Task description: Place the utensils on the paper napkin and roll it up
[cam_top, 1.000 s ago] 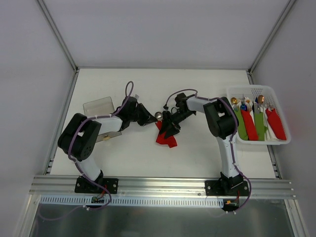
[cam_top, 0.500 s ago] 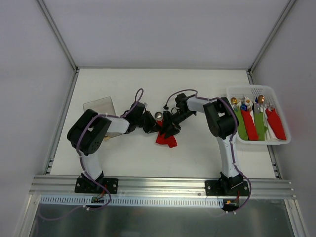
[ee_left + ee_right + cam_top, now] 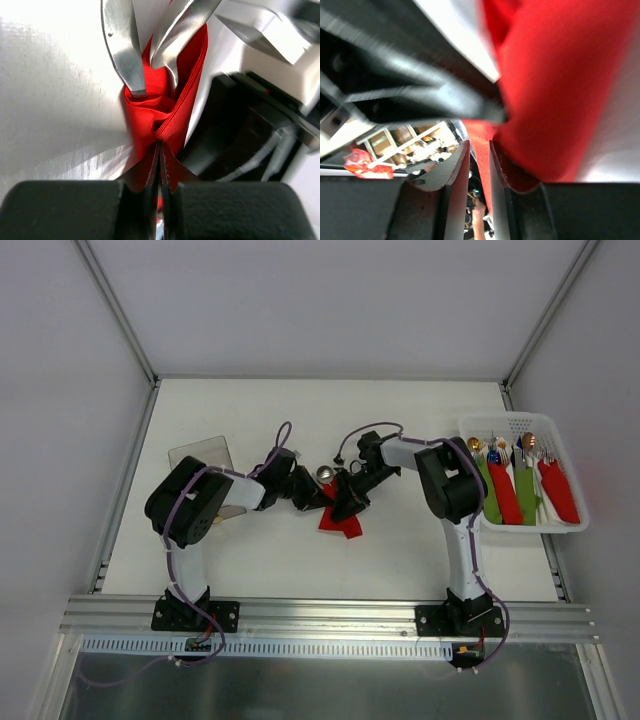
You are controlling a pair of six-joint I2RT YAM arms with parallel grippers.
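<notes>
Jaws of both arms meet over the red napkin (image 3: 341, 522) on the table (image 3: 400, 420), a spoon (image 3: 323, 473) just beyond. Left wrist: left jaws clamp its fold, utensils (image 3: 122, 50) lying lengthwise straight ahead. Right wrist: right jaws narrowly flank an edge; we cannot tell whether they pinch.

- A white surface (image 3: 300, 550) fills the middle, evenly and brightly lit.
- Plain white walls (image 3: 320, 300) rise at 9, 12 and 3 o'clock.
- Aluminium posts (image 3: 115, 305) slant up from the far corners.
- An aluminium rail (image 3: 330, 615) runs along 6 o'clock, with a grey panel (image 3: 320, 690) below it.
</notes>
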